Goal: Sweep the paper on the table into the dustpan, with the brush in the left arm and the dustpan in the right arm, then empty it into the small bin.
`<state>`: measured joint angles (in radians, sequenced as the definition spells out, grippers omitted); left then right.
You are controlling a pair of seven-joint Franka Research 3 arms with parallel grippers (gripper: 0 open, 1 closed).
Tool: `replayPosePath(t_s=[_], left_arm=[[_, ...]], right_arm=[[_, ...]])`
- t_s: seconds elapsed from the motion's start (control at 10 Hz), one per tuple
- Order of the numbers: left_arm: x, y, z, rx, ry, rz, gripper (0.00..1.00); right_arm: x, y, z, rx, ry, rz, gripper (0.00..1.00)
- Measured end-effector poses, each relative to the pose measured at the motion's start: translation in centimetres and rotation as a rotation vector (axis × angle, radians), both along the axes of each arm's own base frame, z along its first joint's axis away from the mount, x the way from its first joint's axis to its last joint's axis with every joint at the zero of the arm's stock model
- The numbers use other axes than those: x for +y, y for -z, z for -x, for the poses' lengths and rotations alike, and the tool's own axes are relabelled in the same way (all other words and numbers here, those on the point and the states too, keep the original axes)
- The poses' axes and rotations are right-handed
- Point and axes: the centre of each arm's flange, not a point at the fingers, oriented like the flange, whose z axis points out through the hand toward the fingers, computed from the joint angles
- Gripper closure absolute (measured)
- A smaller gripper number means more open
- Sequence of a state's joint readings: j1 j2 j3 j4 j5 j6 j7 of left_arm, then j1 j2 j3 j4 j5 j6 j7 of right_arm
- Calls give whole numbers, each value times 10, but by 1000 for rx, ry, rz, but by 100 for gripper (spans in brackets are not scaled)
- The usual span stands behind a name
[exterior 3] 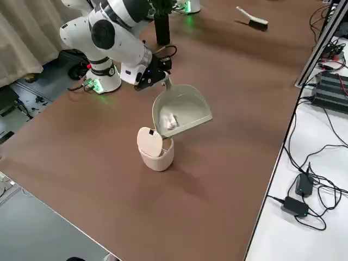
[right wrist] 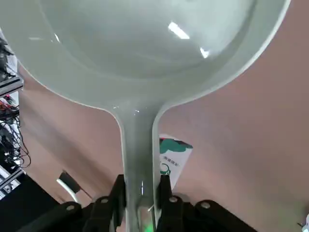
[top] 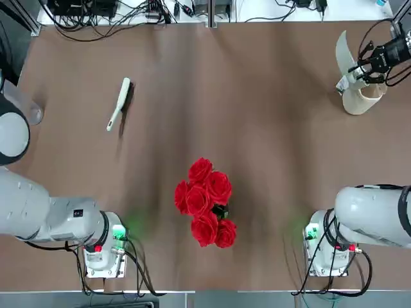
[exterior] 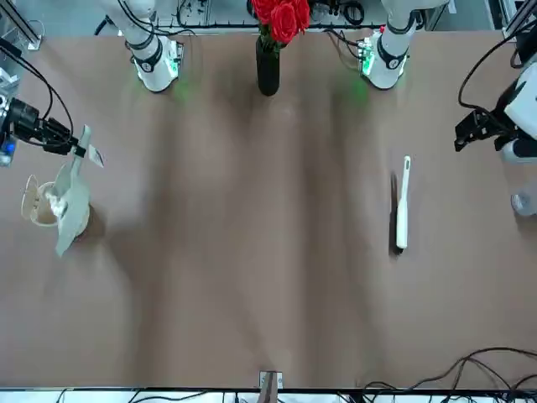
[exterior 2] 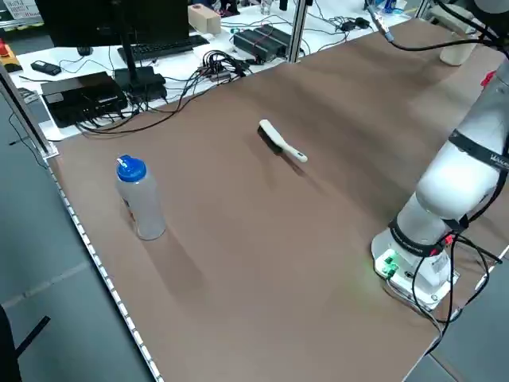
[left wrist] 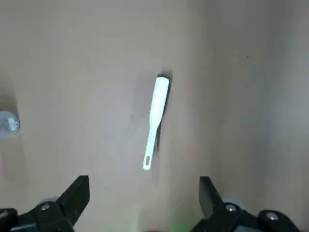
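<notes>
The right hand (right wrist: 142, 203) is clenched on the dustpan (exterior 3: 182, 109), tilted over the small bin (exterior 3: 156, 157), the paper (exterior 3: 170, 122) inside the pan; the left hand (left wrist: 145, 203) hangs open, holding nothing, above the bench (top: 270, 154); the brush (top: 120, 104) lies there, a bottle (exterior 2: 141, 199) (clear, blue-capped) beyond; red roses (top: 204, 202) stand between the arms' bases.

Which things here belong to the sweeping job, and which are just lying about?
For the job:
- dustpan, in the right gripper
- paper
- small bin
- brush

Lying about:
- red roses
- bottle
- monitor
</notes>
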<state>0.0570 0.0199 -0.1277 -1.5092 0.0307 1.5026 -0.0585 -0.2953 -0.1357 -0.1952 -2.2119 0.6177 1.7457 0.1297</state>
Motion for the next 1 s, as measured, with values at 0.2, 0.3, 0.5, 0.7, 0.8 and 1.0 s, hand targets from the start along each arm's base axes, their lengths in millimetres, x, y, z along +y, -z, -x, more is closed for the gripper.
replayPosePath(t_s=[0.2, 0.3, 0.5, 0.7, 0.8, 1.0], left_arm=[[-2, -1, 0, -2, 4, 1, 0], [-2, -1, 0, -6, 4, 2, 0], [-1, -4, -3, -32, 1, 3, 0], [-2, -7, -4, -41, 3, 4, 0], [-2, -8, -4, -43, 4, 4, 0], [-2, -10, -4, -49, 4, 5, 0]], right_arm=[[-9, 0, 7, -17, -8, -34, 68], [-12, 0, 9, -25, -9, -49, 68], [-12, -1, 11, -34, 5, -99, 68], [-17, -2, 14, -37, 17, -117, 68], [-17, -2, 14, -38, 17, -119, 68], [-10, -3, 10, -35, 5, -116, 68]])
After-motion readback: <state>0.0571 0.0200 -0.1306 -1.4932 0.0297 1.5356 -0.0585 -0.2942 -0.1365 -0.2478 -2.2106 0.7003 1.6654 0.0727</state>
